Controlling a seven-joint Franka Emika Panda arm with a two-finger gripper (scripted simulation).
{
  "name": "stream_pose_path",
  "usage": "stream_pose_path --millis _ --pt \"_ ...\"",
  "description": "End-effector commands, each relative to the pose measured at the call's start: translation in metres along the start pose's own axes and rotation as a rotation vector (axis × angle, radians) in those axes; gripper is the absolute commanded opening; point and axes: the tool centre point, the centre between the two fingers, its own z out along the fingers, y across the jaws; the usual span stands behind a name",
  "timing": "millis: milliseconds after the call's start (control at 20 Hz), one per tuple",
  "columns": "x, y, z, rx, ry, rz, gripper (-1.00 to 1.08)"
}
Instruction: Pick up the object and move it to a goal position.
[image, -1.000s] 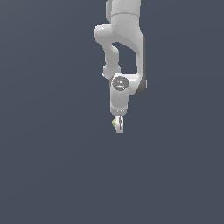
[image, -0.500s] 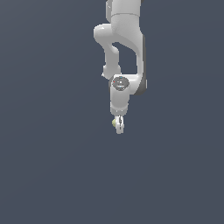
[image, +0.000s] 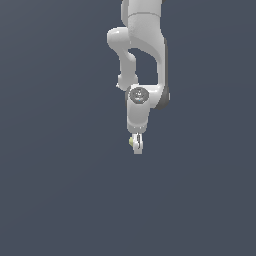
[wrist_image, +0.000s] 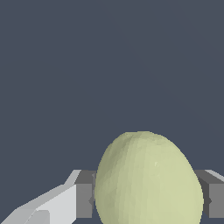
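Slate-grey ground (image: 55, 200) fills the whole exterior view, flat and even from edge to edge, with no seam, rim or border showing anywhere; whether it is a desk or a floor I cannot tell. On every side of the arm that grey runs out to the frame unbroken, so the room around the tool is open toward the exterior view's left, toward its right and below.

Next in size is the white Panda arm (image: 142, 45), coming in from the upper edge of that view, its upper part cut off by the frame. It bends through a rounded elbow, passes a joint with a dark round cap (image: 138, 95), and then narrows downward into the wrist.

At its lower end hangs the pincer (image: 136, 144), pointing straight down, small against the arm above it. Its fingers stand wide apart, clamped on the object (image: 132, 142), a pale yellow-green ball that shows as a small speck just on the exterior view's left of the fingertips.

The wrist view shows the same grip from close by. The ball (wrist_image: 148, 179) looms large there, smooth and plain, slightly egg-shaped in outline, with its lower part cut by the picture's edge. A grey finger pad (wrist_image: 84, 194) touches one flank and a second pad (wrist_image: 212, 197) touches the other, so the ball sits between them. Behind it lies only the same even grey.
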Motion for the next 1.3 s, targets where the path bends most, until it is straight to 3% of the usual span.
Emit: stream_pose_path --millis 0,1250 --pt "-0.002 -0.008 -0.006 0.001 0.0 0.0 -1.0" --pt "-0.038 -0.145 -0.098 -0.001 0.002 -0.001 -1.0"
